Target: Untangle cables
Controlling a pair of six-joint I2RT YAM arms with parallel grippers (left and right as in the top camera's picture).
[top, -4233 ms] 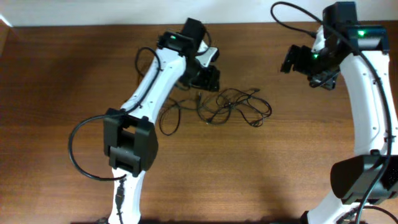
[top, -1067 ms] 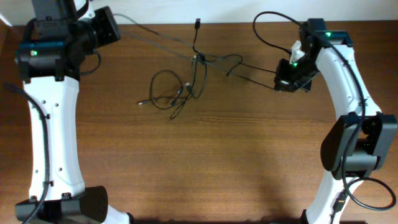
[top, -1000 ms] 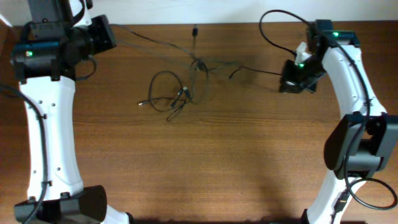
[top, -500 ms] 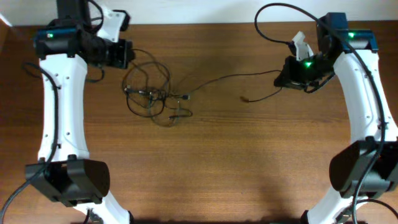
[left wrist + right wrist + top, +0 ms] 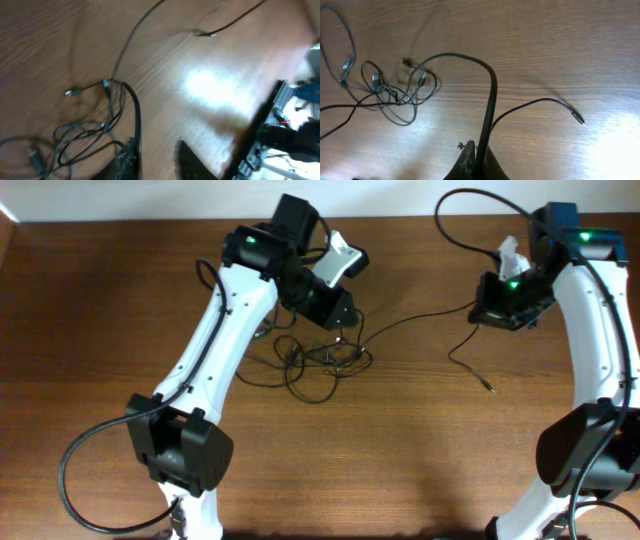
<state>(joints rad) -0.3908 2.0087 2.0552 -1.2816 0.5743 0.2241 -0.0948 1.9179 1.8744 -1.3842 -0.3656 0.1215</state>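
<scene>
The cables [image 5: 312,362] lie as a loose black clump on the wooden table, just below my left gripper [image 5: 338,312]. In the left wrist view the clump [image 5: 85,132] sits at lower left. My left gripper [image 5: 157,161] stands open with bare wood in the gap, and one cord [image 5: 137,120] runs along its left finger. My right gripper [image 5: 502,306] is shut on a cable [image 5: 489,115]. From it one strand [image 5: 410,322] leads left to the clump [image 5: 395,95]. The free end hangs down to a small plug [image 5: 490,388], which also shows in the right wrist view [image 5: 580,119].
The left arm's white links [image 5: 215,340] cross the table from the lower left. The right arm [image 5: 600,330] stands along the right edge, with its own thick black cable [image 5: 470,198] looping at the back. A loose plug end [image 5: 204,33] hangs over the wood far from the clump.
My left arm has swung from the back left to the centre and its jaws have parted. The clump has shifted right. My right gripper moved a little right, still gripping its cable.
</scene>
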